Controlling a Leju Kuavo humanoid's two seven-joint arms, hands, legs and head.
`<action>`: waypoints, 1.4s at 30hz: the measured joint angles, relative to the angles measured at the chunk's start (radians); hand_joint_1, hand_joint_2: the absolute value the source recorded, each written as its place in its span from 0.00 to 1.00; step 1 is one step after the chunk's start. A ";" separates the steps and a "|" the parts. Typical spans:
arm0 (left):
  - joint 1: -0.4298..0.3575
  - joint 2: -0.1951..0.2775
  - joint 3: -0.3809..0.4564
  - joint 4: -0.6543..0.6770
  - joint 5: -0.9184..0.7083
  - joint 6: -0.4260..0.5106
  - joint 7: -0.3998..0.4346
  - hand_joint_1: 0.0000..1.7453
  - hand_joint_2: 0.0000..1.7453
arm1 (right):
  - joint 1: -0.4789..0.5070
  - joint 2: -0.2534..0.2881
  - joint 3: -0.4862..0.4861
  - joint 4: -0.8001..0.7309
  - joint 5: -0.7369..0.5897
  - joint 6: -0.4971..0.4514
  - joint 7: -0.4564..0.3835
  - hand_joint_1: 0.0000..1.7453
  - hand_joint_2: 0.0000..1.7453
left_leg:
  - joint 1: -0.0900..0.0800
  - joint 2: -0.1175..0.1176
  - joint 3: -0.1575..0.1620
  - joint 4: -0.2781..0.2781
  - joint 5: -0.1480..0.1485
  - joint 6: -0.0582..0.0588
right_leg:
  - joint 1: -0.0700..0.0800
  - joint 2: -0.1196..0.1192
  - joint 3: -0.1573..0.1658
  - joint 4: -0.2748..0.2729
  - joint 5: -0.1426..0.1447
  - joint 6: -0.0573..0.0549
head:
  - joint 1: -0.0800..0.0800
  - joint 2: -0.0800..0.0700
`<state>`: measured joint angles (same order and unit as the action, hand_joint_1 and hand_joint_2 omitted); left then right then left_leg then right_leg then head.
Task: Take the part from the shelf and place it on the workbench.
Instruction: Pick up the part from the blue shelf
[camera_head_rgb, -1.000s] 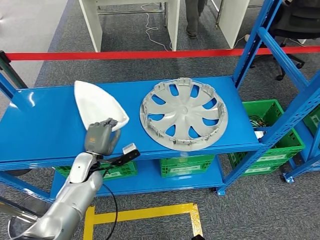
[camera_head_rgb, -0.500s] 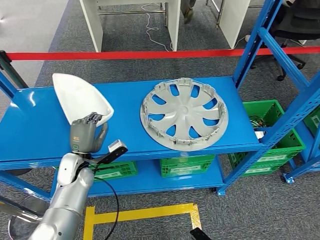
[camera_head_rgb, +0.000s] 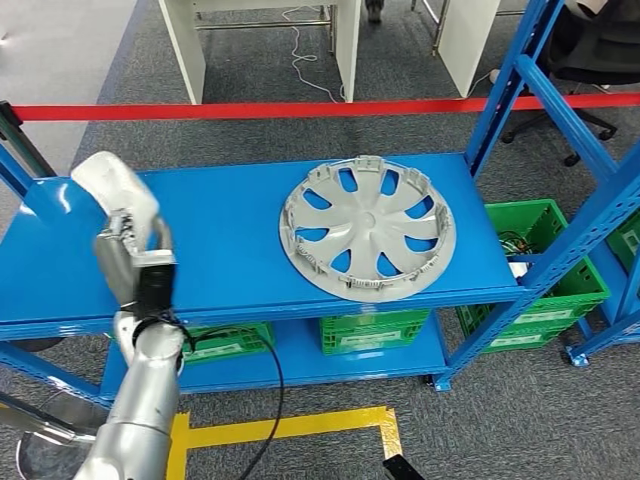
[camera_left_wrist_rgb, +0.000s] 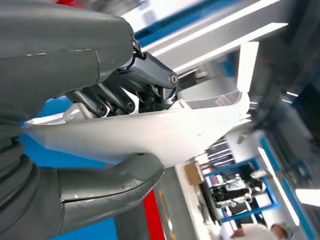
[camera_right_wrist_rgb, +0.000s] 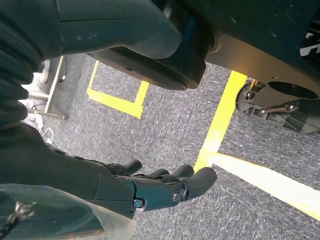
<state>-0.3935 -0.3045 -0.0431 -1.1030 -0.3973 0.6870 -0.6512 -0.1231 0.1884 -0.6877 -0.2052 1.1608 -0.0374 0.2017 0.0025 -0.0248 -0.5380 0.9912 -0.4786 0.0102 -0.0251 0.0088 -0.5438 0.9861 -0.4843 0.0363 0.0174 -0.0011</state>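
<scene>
The left hand (camera_head_rgb: 136, 262) has the smooth white curved plastic part (camera_head_rgb: 113, 185) clamped, and it's up off the blue metal shelf (camera_head_rgb: 226, 240), raised above the shelf's left end. From the wrist camera the grip is plain: dark fingers (camera_left_wrist_rgb: 151, 80) on one face of the white shell (camera_left_wrist_rgb: 151, 135), the thick grey thumb (camera_left_wrist_rgb: 120, 182) pressing the other side. That picture is blurred towards the far edge, so the tip of the part is hard to make out.

On the shelf, the round grey plastic hubcap with curved spokes (camera_head_rgb: 367, 228) lies flat, right of centre, well apart from the hand. Green plastic crates (camera_head_rgb: 375, 331) sit on the lower level, with another (camera_head_rgb: 543, 270) beyond the shelf's right post.

The right hand (camera_right_wrist_rgb: 151, 187) hangs over grey carpet marked with yellow tape lines (camera_right_wrist_rgb: 222, 120), fingers stretched out side by side and a little apart, nothing in them.
</scene>
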 joint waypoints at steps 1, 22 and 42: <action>0.016 0.019 -0.039 -0.037 0.079 -0.010 0.029 1.00 1.00 | 0.001 0.000 -0.002 0.000 -0.005 -0.002 -0.001 0.00 1.00 | 0.000 0.000 0.000 0.000 0.000 0.000 | 0.000 0.000 0.000 0.000 0.000 0.000 | 0.000 0.000; 0.380 0.203 -0.388 -0.609 0.680 -0.541 0.037 1.00 1.00 | 0.012 0.005 -0.080 0.000 -0.063 -0.034 -0.035 0.00 1.00 | -0.005 0.011 -0.019 0.006 0.018 0.039 | -0.004 -0.010 -0.043 0.197 -0.092 0.016 | 0.005 0.000; 0.451 0.189 -0.369 -0.655 0.686 -0.623 0.054 1.00 1.00 | 0.039 0.032 -0.098 0.000 -0.043 -0.181 -0.183 0.00 1.00 | -0.001 0.017 0.054 0.014 -0.055 -0.013 | 0.006 -0.030 -0.048 0.036 0.022 -0.008 | -0.005 0.000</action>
<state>0.0574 -0.1150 -0.4119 -1.7584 0.2883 0.0639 -0.5976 -0.0845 0.2204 -0.7861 -0.2048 1.1174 -0.2185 0.0190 0.0016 -0.0076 -0.4844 1.0055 -0.5338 -0.0031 -0.0193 -0.0216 -0.5922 1.0224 -0.4622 0.0281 0.0128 -0.0011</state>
